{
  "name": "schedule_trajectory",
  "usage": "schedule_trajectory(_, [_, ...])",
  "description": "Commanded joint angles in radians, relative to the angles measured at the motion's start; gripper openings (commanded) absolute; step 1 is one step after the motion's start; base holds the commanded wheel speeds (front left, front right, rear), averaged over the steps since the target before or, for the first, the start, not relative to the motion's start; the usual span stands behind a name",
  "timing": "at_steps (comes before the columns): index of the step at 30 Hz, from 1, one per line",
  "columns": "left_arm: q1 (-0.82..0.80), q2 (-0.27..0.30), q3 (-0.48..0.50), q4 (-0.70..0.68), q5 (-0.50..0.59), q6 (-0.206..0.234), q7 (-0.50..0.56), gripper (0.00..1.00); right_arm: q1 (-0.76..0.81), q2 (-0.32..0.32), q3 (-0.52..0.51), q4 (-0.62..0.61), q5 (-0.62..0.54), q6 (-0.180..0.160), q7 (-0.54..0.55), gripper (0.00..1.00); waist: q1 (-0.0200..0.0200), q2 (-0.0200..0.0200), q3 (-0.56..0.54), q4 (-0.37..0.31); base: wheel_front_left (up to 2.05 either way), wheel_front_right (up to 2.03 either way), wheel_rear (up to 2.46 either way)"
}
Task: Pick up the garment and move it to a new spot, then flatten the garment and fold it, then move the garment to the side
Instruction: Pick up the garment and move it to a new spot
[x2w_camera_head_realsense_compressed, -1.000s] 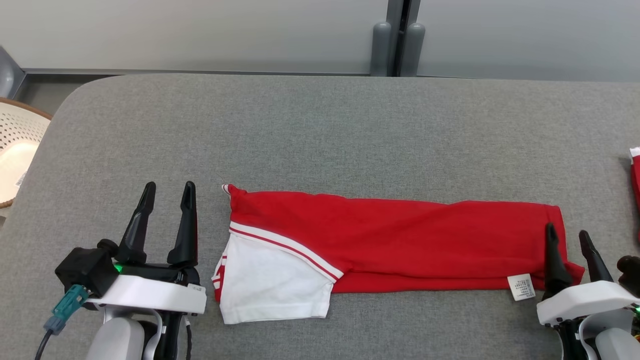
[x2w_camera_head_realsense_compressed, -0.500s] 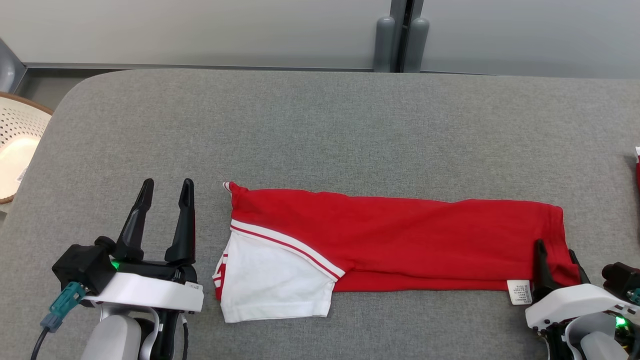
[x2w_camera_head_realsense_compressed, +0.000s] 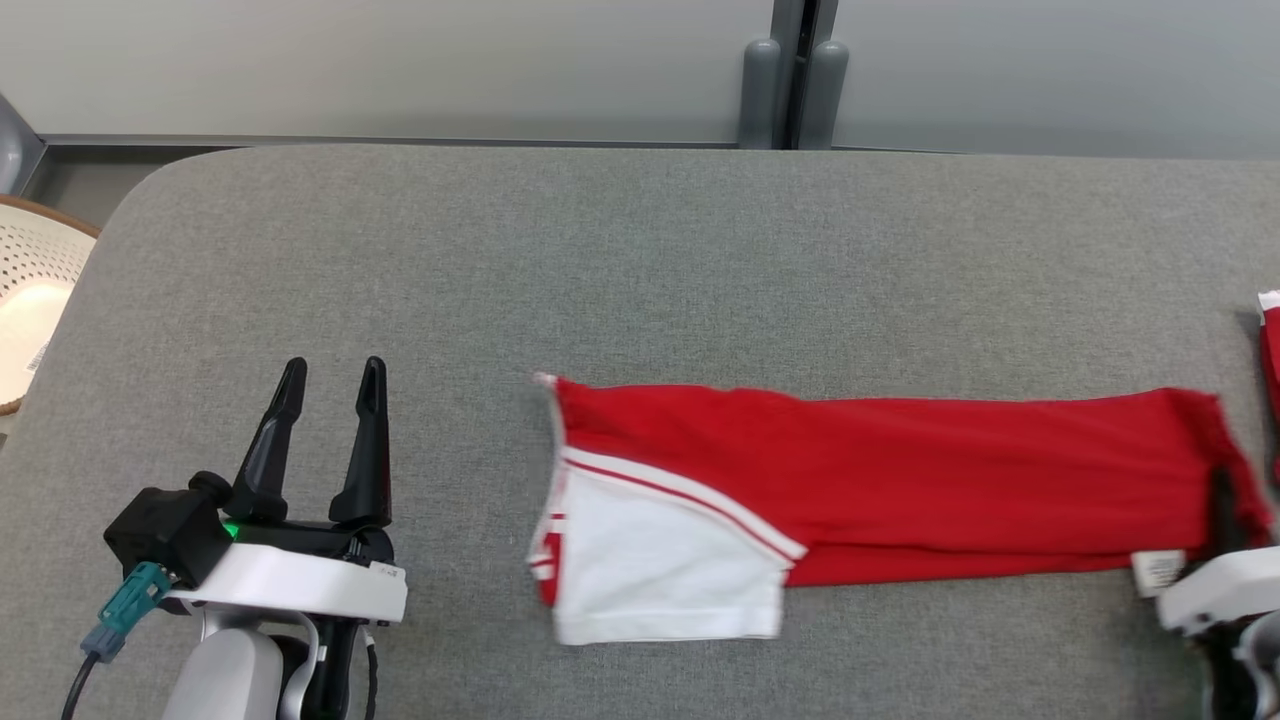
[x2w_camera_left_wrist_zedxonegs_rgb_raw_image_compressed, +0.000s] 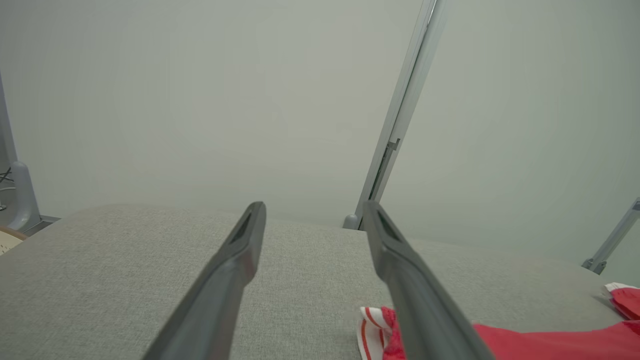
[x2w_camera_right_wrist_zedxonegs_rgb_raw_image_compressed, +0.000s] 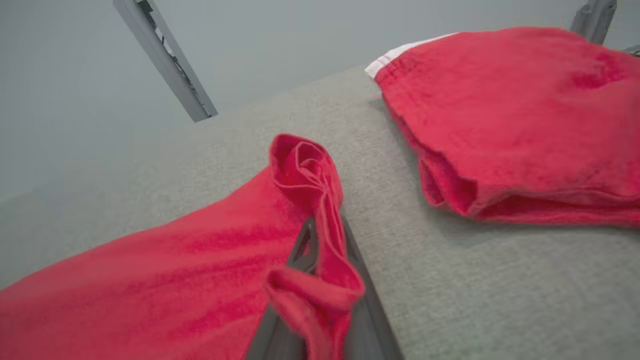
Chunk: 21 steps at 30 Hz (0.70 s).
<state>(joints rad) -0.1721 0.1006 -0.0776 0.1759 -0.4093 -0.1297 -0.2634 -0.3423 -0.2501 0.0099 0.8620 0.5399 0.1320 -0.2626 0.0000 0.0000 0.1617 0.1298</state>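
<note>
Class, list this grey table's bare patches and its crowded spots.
Free: the table from the garment to its far edge; the gap between the left gripper and the garment. Crowded: the right edge, with the right gripper and a second red pile.

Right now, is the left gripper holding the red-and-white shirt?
No, the left gripper stands open and empty above the grey surface, apart from the red-and-white shirt.
</note>
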Motion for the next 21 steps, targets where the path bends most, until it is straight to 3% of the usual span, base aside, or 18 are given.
schedule_trajectory(1, [-0.013,0.000,0.005,0.004,-0.004,-0.002,-0.001,1.00,-0.016,-0.033,-0.042,0.008,-0.023,-0.003,-0.002,0.00,0.0000,0.0000,-0.002,-0.001,0.00,0.00,0.00])
schedule_trajectory(4, [-0.010,0.000,0.004,0.006,-0.004,-0.002,-0.001,1.00,-0.033,-0.056,-0.133,0.012,-0.072,-0.002,-0.002,0.00,0.0000,0.0000,-0.008,-0.002,0.00,0.00,0.00])
schedule_trajectory(9, [-0.003,0.000,0.006,0.011,-0.009,-0.002,-0.001,1.00,-0.050,-0.039,-0.170,-0.028,-0.152,-0.002,-0.002,0.00,0.0000,0.0000,-0.024,-0.004,0.00,0.00,0.00])
schedule_trajectory(14, [0.020,-0.003,0.008,0.018,-0.012,-0.002,-0.001,1.00,-0.054,0.034,-0.111,-0.106,-0.176,-0.002,0.008,0.00,0.0000,0.0000,-0.048,-0.010,0.00,0.00,0.00])
schedule_trajectory(21, [0.031,-0.001,0.003,0.023,-0.012,-0.002,-0.001,1.00,-0.033,0.133,0.064,-0.265,-0.157,-0.002,0.121,0.00,0.0000,0.0000,-0.074,-0.013,0.00,0.00,0.00])
